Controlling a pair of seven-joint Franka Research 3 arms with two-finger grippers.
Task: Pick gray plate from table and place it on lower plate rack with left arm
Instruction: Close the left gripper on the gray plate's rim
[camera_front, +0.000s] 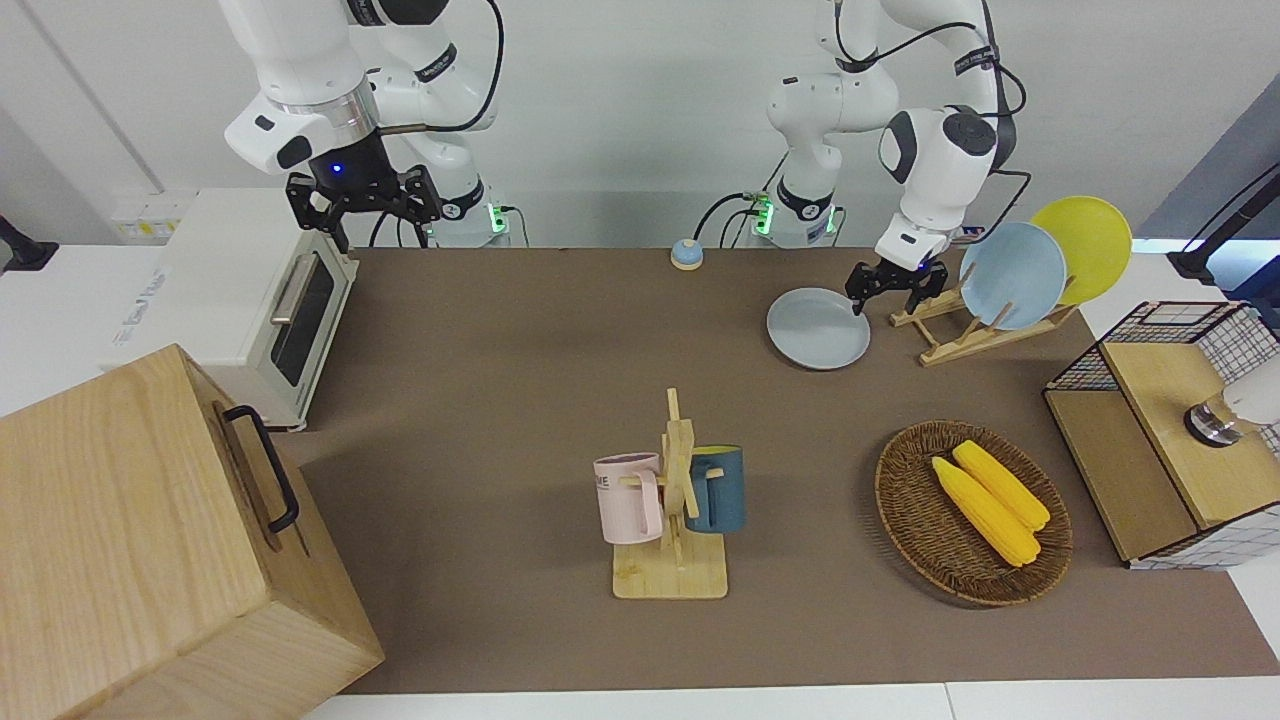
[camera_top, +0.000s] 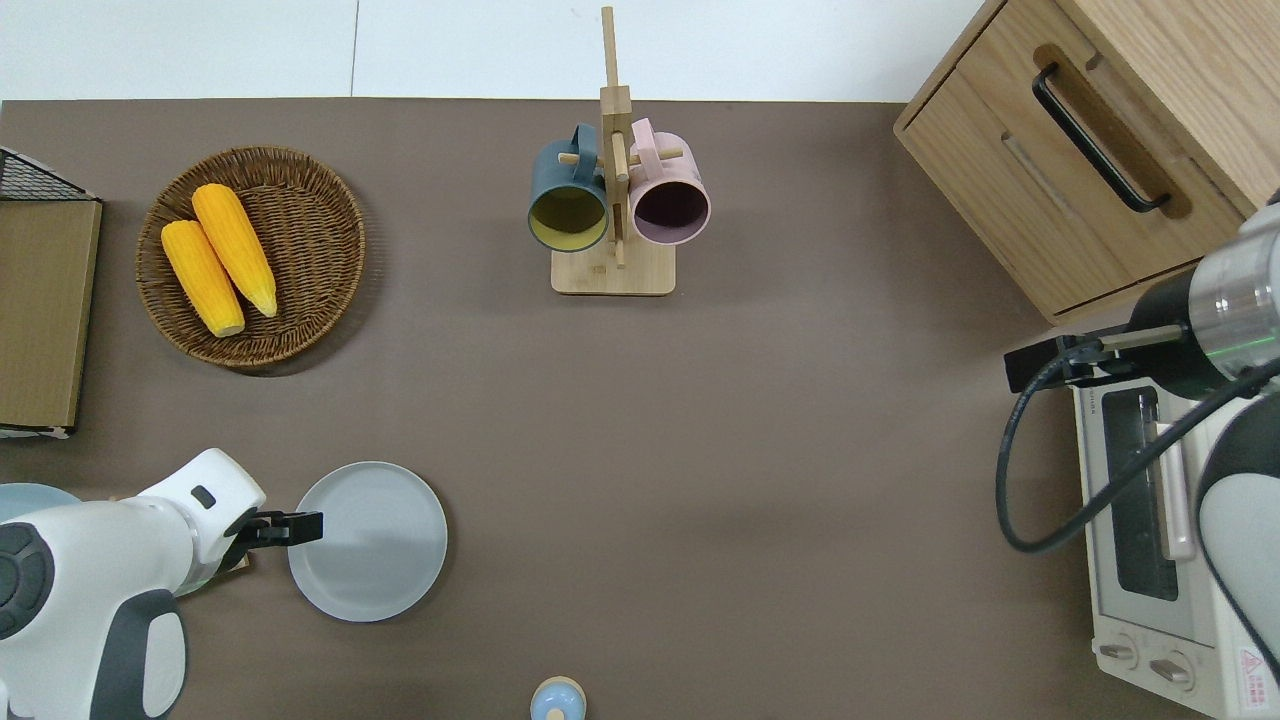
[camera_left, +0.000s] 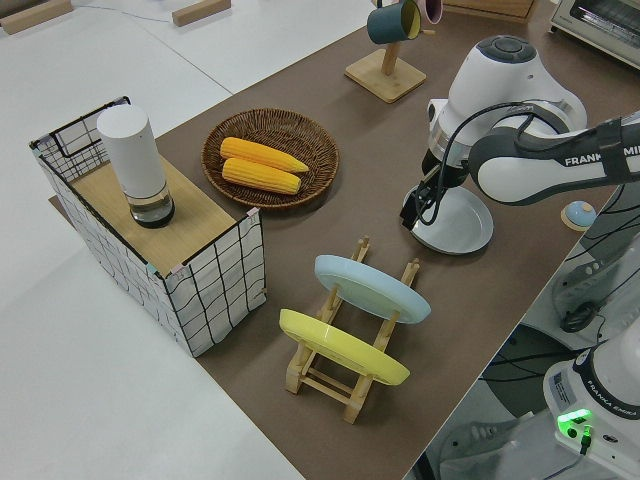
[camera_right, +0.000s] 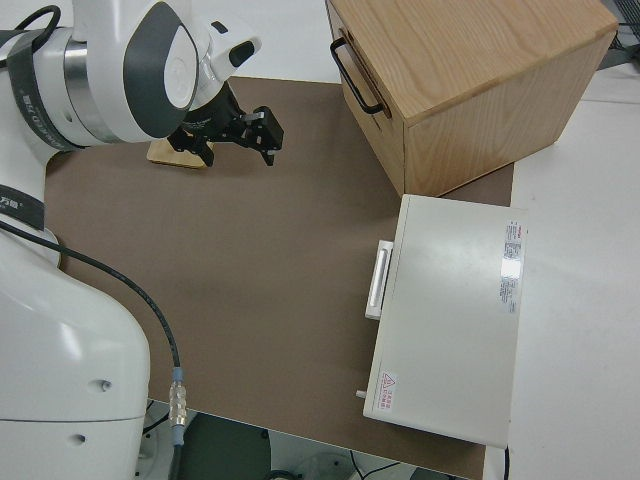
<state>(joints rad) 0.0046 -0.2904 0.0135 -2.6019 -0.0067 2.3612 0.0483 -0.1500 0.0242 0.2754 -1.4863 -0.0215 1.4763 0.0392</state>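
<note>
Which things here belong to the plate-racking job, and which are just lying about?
Job: gray plate, rack, left gripper at the plate's edge.
Lying about: blue plate, yellow plate, mug stand, corn basket, toaster oven, wooden cabinet.

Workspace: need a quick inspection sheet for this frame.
Surface: matte brown table, flat, no spills seen.
Job's things: round pale gray plate flat on table; small light wooden rack holds a light blue plate and a yellow plate.
Clutter: wicker basket of corn, wooden mug stand with two mugs, white toaster oven, wooden cabinet.
Grippers: left gripper at the plate's rim, jaws open; right gripper parked, open.
Cables: black cable on right arm.
Surroundings: white wall, white tables, wire basket.
</note>
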